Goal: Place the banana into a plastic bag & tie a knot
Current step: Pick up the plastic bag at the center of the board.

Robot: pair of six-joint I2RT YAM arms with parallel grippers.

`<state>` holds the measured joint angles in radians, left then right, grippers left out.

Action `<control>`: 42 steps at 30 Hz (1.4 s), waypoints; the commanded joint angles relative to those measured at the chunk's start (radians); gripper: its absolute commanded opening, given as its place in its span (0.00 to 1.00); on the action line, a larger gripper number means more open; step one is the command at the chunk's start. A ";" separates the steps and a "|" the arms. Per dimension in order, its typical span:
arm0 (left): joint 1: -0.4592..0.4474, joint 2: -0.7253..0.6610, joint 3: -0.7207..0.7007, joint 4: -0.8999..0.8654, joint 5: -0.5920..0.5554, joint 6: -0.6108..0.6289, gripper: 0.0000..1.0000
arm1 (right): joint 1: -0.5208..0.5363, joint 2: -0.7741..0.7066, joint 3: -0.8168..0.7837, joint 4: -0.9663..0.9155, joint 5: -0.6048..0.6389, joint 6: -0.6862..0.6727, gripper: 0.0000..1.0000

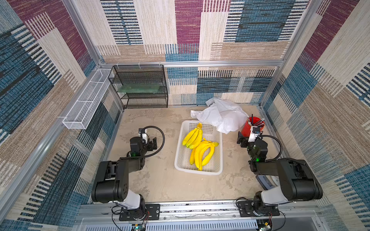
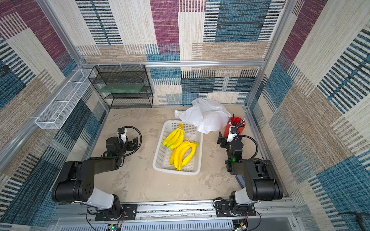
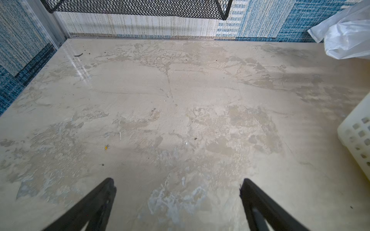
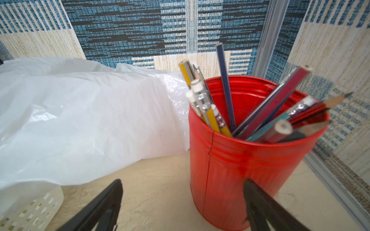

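Two bunches of yellow bananas point(image 1: 193, 138) point(image 1: 204, 154) lie in a white perforated basket point(image 1: 198, 172) mid-table, seen in both top views point(image 2: 174, 137). The plastic bag point(image 1: 224, 116) point(image 2: 208, 116), white and crumpled, lies behind the basket's far right corner, and shows in both wrist views point(image 3: 348, 34) point(image 4: 80, 120). No knot is in view. My left gripper point(image 1: 152, 143) point(image 3: 177, 182) hovers open over bare table left of the basket. My right gripper point(image 1: 241, 140) point(image 4: 182, 183) is open and empty, right of the basket, facing the bag and a red tin.
A red tin point(image 1: 246, 128) point(image 4: 240, 170) of pencils stands just right of the bag, close in front of the right gripper. A black mesh rack point(image 1: 140, 88) stands at the back left. A white wire tray point(image 1: 88, 102) hangs on the left wall. The basket's corner point(image 3: 358, 136) point(image 4: 30, 210) shows in both wrist views.
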<state>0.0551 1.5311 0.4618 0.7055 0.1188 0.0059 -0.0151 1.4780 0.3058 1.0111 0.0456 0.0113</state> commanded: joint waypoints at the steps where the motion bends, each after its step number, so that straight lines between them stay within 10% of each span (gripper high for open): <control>1: 0.001 -0.003 0.003 0.006 0.016 0.011 1.00 | -0.001 -0.003 0.003 0.004 0.011 0.008 0.95; 32: 0.001 -0.006 -0.003 0.013 0.015 0.011 1.00 | -0.003 -0.010 -0.002 0.014 0.010 0.007 0.95; 42: -0.005 -0.282 -0.040 -0.177 -0.176 -0.075 1.00 | -0.019 -0.270 0.126 -0.423 0.187 0.162 0.95</control>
<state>0.0502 1.2957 0.4358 0.6010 0.0147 -0.0315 -0.0326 1.2610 0.4454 0.6842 0.1627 0.1127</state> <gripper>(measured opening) 0.998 0.950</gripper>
